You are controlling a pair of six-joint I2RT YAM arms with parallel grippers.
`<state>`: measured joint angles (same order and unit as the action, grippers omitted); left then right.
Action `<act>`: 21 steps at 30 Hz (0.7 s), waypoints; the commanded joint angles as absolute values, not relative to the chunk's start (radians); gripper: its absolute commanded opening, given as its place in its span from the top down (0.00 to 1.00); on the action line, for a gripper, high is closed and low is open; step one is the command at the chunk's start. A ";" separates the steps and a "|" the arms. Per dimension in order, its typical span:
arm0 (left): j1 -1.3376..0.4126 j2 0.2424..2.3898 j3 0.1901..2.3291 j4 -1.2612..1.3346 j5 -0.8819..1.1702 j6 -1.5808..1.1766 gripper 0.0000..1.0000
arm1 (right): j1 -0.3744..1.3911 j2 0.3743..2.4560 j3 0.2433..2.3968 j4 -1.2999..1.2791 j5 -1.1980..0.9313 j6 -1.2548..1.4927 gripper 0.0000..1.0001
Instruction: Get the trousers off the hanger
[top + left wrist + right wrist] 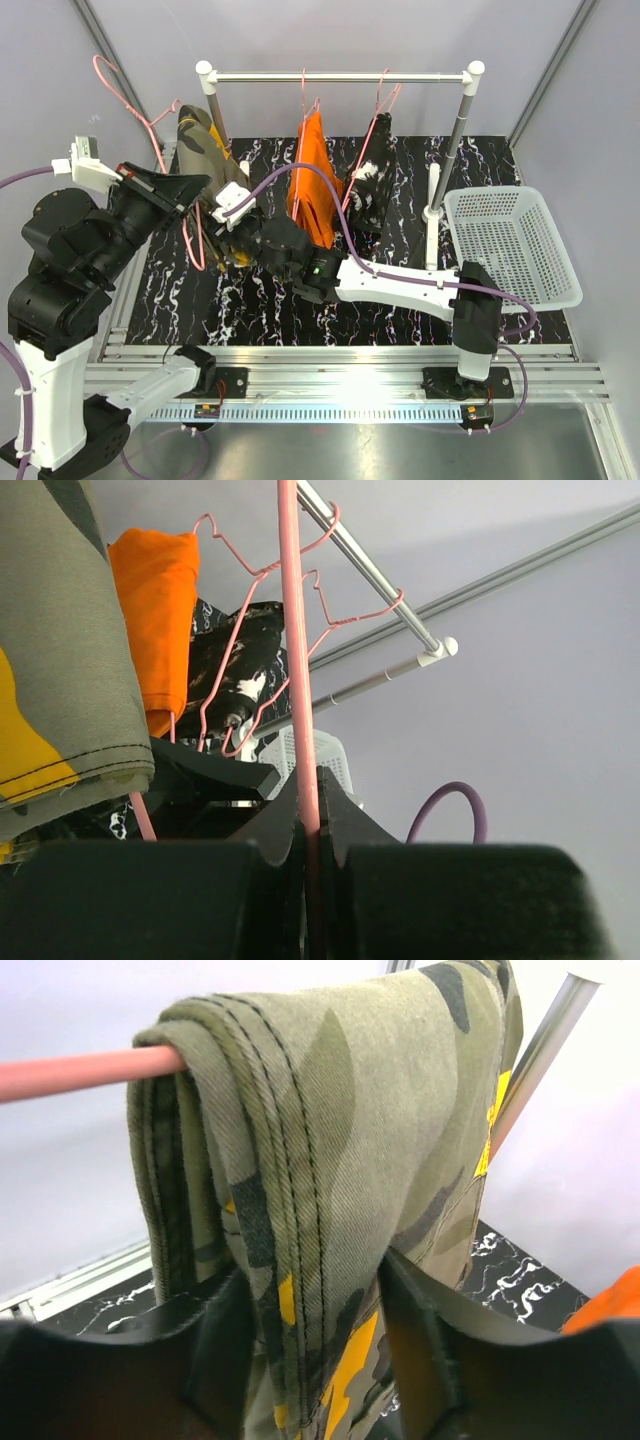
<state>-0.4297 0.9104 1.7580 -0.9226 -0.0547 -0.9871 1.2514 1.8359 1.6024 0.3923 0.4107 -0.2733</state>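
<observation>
The camouflage trousers [203, 150] hang folded over the bar of a pink hanger [150, 122] that is off the rail. My left gripper [190, 190] is shut on that hanger's rod [298, 660], seen between its fingers in the left wrist view [312, 805]. My right gripper [310, 1330] is part open around the hanging camouflage cloth [330, 1110] just below the pink bar [70, 1072]; the cloth touches both fingers. The orange trousers [315, 180] and the black trousers [372, 185] hang on pink hangers on the rail [340, 76].
A white mesh basket [512, 245] stands at the right on the black marbled mat [400, 290]. The rail's two posts [452, 140] stand at the back left and right. A purple cable [300, 172] arcs over the right arm.
</observation>
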 commanded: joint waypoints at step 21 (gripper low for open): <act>-0.430 0.939 1.815 -0.741 0.078 -0.899 1.00 | 1.229 1.763 1.692 0.483 0.356 -0.387 0.69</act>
